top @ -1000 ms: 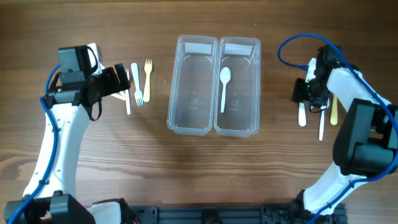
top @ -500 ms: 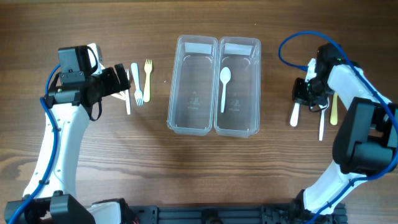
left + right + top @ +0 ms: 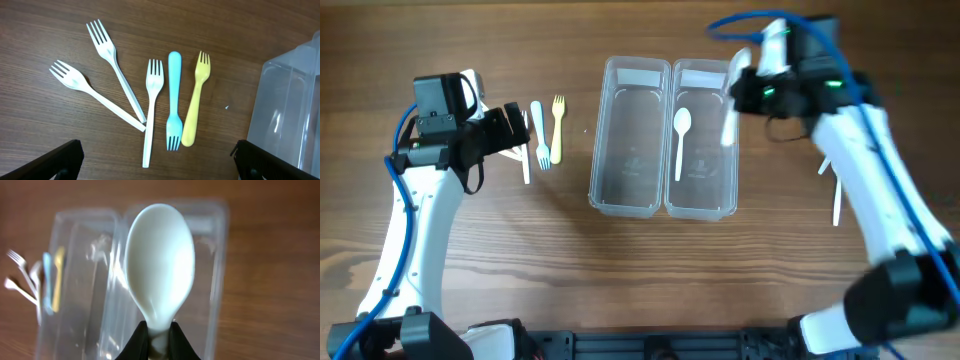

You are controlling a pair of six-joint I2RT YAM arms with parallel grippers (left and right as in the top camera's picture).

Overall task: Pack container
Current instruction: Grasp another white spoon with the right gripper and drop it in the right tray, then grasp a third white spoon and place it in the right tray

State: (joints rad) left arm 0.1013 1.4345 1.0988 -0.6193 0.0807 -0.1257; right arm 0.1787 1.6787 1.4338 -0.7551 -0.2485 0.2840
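1. The left gripper (image 3: pixel 160 159) hangs unchanged over the forks (image 3: pixel 152 100), fingers spread, empty.
2. The right container (image 3: pixel 702 212) holds a packed spoon (image 3: pixel 681 140).
3. The right gripper (image 3: pixel 159 339), pinching the held spoon (image 3: pixel 160 275), has swung in from the table's right side over that container; release probably follows.

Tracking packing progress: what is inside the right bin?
One white spoon lies in the right bin. The right gripper and its held spoon hide the bin's far right corner.
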